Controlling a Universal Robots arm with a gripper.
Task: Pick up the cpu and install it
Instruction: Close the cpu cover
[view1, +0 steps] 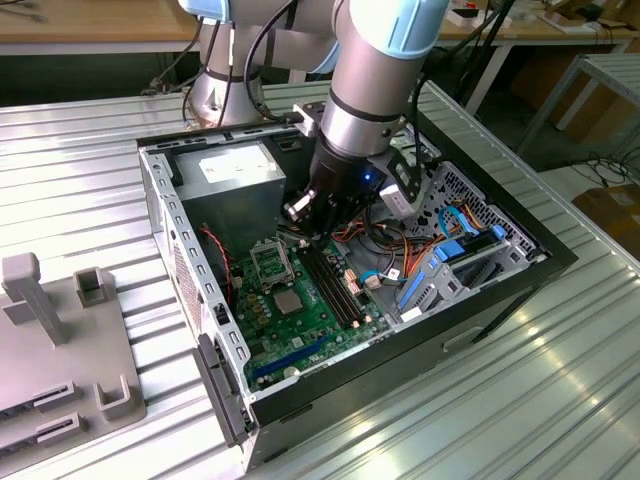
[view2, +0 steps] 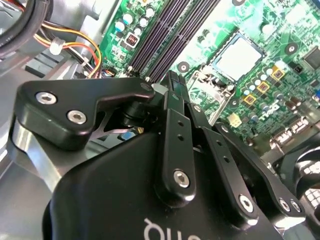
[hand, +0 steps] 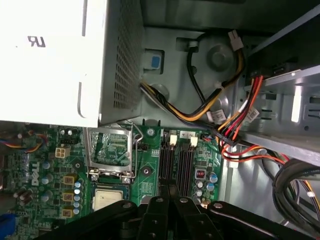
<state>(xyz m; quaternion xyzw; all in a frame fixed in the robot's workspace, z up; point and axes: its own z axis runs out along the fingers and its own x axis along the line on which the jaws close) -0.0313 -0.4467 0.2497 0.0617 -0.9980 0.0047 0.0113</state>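
The cpu (view1: 288, 302) is a small silver square lying flat in the socket on the green motherboard (view1: 310, 330), just beside the socket's open silver frame (view1: 268, 262). Both wrist views show it too: the cpu (view2: 237, 59) next to the socket frame (view2: 210, 85), and the cpu (hand: 107, 199) above the socket (hand: 110, 150) frame. My gripper (view1: 303, 222) hangs inside the computer case over the black memory slots (view1: 330, 285), a short way from the cpu. Its fingertips meet, with nothing between them, in both wrist views: gripper (view2: 173, 79), gripper (hand: 172, 192).
A grey power supply box (view1: 235, 170) with a white label fills the case's far corner. Bundled coloured cables (view1: 400, 250) and blue drive brackets (view1: 450, 260) lie toward the exterior view's right. The case walls (view1: 165, 230) surround the board. A grey fixture (view1: 60, 330) stands on the ribbed table.
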